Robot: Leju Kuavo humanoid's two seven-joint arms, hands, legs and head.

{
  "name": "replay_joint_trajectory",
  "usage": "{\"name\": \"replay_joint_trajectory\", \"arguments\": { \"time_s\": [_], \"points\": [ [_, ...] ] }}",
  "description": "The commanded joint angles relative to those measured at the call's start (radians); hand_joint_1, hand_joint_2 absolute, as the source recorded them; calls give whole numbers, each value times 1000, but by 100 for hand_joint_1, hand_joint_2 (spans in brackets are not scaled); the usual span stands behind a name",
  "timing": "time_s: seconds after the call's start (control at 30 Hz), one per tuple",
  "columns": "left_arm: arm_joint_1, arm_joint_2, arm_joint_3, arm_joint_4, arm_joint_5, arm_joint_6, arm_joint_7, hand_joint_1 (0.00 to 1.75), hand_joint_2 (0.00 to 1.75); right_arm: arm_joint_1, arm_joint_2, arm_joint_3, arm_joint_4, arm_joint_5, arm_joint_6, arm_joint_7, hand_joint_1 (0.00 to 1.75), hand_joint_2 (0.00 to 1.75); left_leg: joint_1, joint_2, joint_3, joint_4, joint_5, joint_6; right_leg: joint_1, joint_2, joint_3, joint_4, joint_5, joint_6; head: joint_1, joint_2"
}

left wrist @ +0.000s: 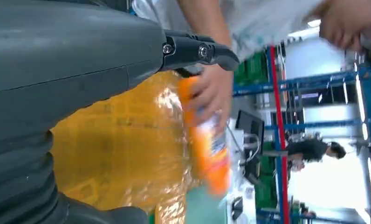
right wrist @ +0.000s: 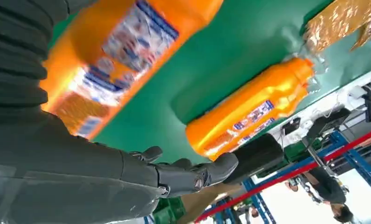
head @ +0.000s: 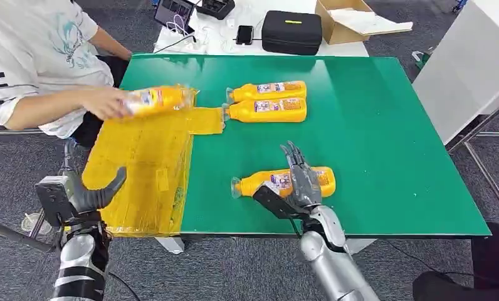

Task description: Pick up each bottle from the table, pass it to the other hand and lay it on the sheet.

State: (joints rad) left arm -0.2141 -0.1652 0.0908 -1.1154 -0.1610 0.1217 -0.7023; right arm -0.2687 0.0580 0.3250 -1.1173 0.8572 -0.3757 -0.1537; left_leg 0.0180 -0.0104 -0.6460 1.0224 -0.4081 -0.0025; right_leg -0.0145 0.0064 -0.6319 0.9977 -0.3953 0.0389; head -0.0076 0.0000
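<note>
Taking the sheet [head: 140, 169] as landmark: it lies on the left part of the table [head: 372, 125] and hangs over the table's near edge, and a person's hand [head: 106, 102] holds one bottle [head: 159, 99] above its far end. Just right of the sheet's far corner two bottles lie side by side, the nearer one [head: 267, 91] touching the bottle behind it [head: 267, 110]. Further right of the sheet and nearer the robot lies the near bottle [head: 284, 182], with the right hand [head: 302, 179] over it, while the left hand [head: 87, 197] hangs at the sheet's near left corner.
</note>
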Motion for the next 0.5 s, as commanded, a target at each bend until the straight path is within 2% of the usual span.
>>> {"name": "replay_joint_trajectory", "arguments": {
  "time_s": [0.03,0.13,0.2,0.27,0.3,0.33,0.43,0.5],
  "points": [
    [-24,17,-46,97,3,-2,4,0,175,-96,-50,15,72,7,45,15,0,175,0,2,5,-1,-2,1,0,0,5,-1,-1,-1,0,0],
    [-37,21,-35,123,14,-13,4,0,175,-148,-65,45,127,-11,159,50,0,175,0,1,4,-1,-1,1,0,0,4,-1,-1,-1,-1,0],
    [-46,24,-30,150,7,-19,4,0,175,-208,-82,76,218,-48,277,62,0,175,0,3,5,0,-1,1,1,1,5,-1,-1,-2,-1,0],
    [-54,25,-31,166,5,-22,4,0,175,-267,-88,102,323,-88,356,35,0,175,0,2,2,-1,0,1,0,1,2,-1,0,-1,0,0],
    [-55,26,-33,170,5,-20,4,0,175,-277,-88,106,341,-103,370,22,0,175,0,4,6,-1,-1,2,1,2,6,-1,0,-2,0,0],
    [-63,26,-33,184,5,-24,4,0,175,-299,-97,123,373,-116,417,8,0,175,0,3,5,-1,-1,1,0,1,5,-1,0,-1,0,0],
    [-69,27,-33,199,5,-21,4,0,175,-313,-104,125,390,-126,429,1,0,175,0,1,3,-1,0,1,0,0,3,-1,0,-1,0,0],
    [-76,29,-36,210,5,-23,4,0,175,-332,-119,140,405,-150,477,-17,0,175,0,1,5,-1,-1,1,0,-1,5,-1,0,-1,0,0]
  ]
}}
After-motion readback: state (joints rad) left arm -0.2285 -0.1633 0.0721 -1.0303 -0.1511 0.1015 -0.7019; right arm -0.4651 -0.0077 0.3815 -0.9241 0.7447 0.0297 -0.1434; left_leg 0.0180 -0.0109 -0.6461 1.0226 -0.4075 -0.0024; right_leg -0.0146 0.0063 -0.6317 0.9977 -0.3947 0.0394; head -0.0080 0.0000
